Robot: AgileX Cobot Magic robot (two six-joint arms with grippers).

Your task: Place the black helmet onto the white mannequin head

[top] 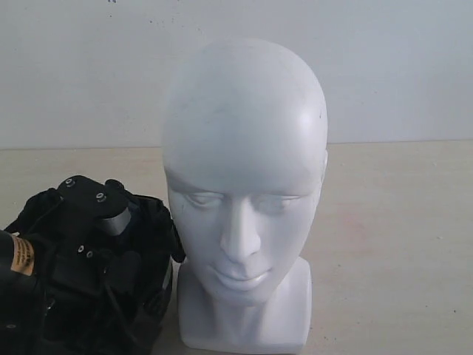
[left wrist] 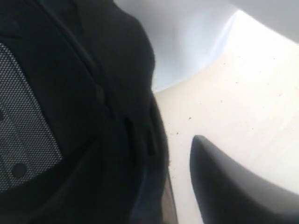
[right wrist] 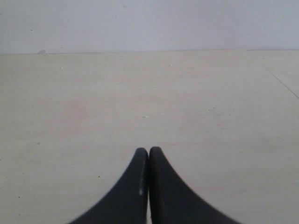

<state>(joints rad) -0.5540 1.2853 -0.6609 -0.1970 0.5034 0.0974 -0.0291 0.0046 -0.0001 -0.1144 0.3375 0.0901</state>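
- Two things make up the job: the smooth, bald white plastic mannequin head (top: pixel 244 148) and the large round black helmet with dark padded lining (left wrist: pixel 93 116). They sit side by side, not yet together
- The head stands upright on its blocky neck base on the pale wooden tabletop (right wrist: pixel 140 93). Its crown is bare, so the placing is not done
- The helmet lies low on the table just beside the neck base, on the left arm's side. In the exterior view it merges with the black arm above it, so I cannot say how it is turned. The wrist view looks onto its lining and a grey mesh patch (left wrist: pixel 23 126)
- The left gripper (left wrist: pixel 173 154) is about half open at the helmet's rim. Its one visible finger (left wrist: pixel 233 186) stands clear of the shell with table showing between, so nothing is held
- The right gripper (right wrist: pixel 148 151) has its fingertips pressed together, empty, over the table
- Left to do, as I judge it: close on the rim, lift, turn the opening downward, and lower it over the crown
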